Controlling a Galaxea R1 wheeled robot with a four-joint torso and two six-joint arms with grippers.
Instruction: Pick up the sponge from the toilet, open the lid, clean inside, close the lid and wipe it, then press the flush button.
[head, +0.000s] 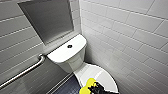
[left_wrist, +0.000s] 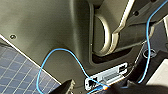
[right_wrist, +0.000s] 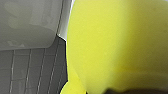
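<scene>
1. Right gripper (head: 95, 88) is seen clamped on the sponge (head: 89, 82), at the near edge of the lid (head: 101, 75).
2. The pick-up looks done, or nearly done. It cannot be told if the sponge is touching the lid or is just above it.
3. On the left, a rail (head: 22, 72) is fixed to the wall. It is not needed for the job.
4. In the middle, the tank (head: 62, 53) of the toilet (head: 75, 65) is seen, with the button (head: 69, 46) on top. Nothing is touching the button, so the flush is judged to be left for last.
5. To the right of that, the lid is seen lying flat over the bowl. So most of the job is left: the lid must be opened, the inside cleaned, the lid shut and wiped.
6. In the right wrist view, the sponge (right_wrist: 117, 42) is seen very close, with the white toilet (right_wrist: 27, 25) and the grey tiled wall beside it.
</scene>
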